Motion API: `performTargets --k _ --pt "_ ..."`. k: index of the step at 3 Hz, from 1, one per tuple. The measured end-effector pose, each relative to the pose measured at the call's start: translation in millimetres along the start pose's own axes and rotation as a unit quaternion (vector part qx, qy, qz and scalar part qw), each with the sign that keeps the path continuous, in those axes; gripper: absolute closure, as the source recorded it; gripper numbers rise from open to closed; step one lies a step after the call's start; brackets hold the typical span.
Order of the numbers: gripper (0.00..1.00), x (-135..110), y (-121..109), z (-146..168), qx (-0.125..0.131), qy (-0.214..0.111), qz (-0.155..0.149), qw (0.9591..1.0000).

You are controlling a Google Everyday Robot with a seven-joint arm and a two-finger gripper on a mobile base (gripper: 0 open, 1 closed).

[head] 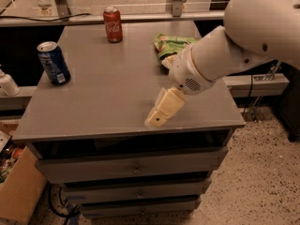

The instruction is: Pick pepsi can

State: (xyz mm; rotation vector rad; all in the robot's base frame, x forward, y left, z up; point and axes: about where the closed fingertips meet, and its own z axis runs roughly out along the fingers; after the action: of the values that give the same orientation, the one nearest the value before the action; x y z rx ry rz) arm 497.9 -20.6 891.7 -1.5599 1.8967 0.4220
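- The pepsi can [54, 63] stands upright near the left edge of the grey cabinet top [108, 93]. It is well apart from the gripper [157, 117], to its left in the camera view and further back. Nothing touches the can, so we judge the pick itself not yet begun.
- The gripper hangs low over the front edge of the top, roughly mid-width, pointing down and forward. We cannot tell how wide it is set. It carries nothing that we can see.
- Between the gripper and the can lies only bare top, so the approach looks unobstructed to us.
- The red Coca-Cola can [113, 24] stands at the back, behind the gripper and a little left. It is the wrong can and is well apart from the blue one.
- The green snack bag [171, 45] lies behind the gripper, partly hidden by the white arm [225, 50].
- What is left, as we read it, is the whole reach across to the can, lining up around it, closing and lifting.
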Motion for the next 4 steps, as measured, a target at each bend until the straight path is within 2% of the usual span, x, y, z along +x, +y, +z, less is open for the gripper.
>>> performTargets --k 1,2,3,4 --pt "0.0 -0.6 0.5 0.1 0.0 -0.001 0.001 1.0" --pt "0.0 -16.3 -2.0 25.7 0.001 -0.028 0.001 0.9996" --pt "0.0 -42.5 -11.5 72.7 0.002 -0.085 0.011 0.9963" --pt "0.0 -59.3 -36.2 120.2 0.014 -0.129 0.032 0.991"
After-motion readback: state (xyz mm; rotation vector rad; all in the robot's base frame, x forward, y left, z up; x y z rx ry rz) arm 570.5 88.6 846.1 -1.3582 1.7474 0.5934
